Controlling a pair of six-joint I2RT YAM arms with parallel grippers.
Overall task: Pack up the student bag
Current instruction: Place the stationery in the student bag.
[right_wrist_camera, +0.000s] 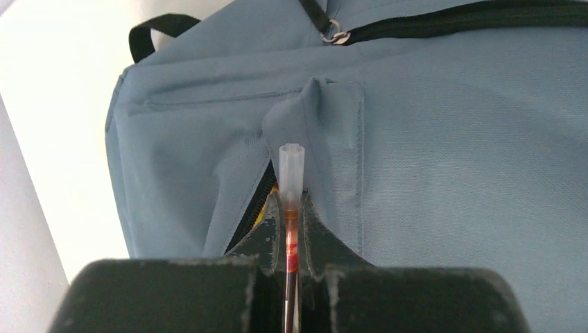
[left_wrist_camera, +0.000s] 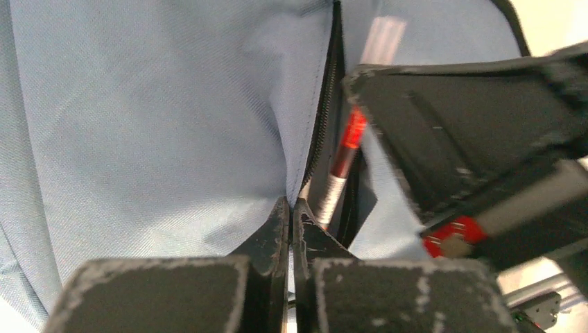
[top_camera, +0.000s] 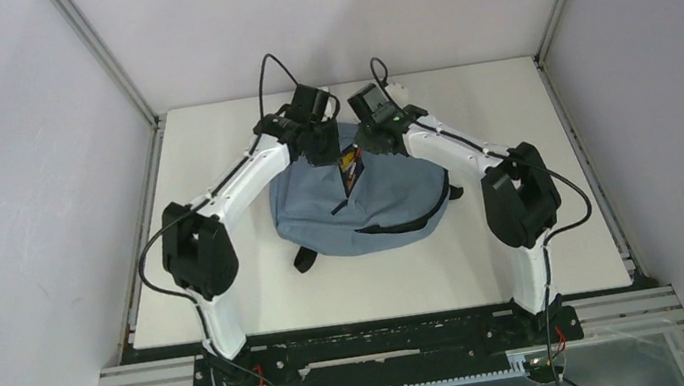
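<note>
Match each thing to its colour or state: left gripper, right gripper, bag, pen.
Things:
A left gripper
B right gripper
C bag
D pen

Colours or states:
1 grey-blue
2 shut on pen
3 red and clear
4 shut on bag fabric

Pairs: A-4, B-2, C-1, D-3

- student bag (top_camera: 360, 206): soft woven cloth, matt grey-blue (the weave shows up close)
- zip ring (right_wrist_camera: 335, 35): shiny metal
- pen (right_wrist_camera: 291, 173): plastic, with a cloudy clear cap and a glossy red barrel
- left gripper (left_wrist_camera: 291, 208) and right gripper (right_wrist_camera: 291, 232): matt black, scuffed whitish at the edges
- table (top_camera: 232, 299): smooth, matt off-white
</note>
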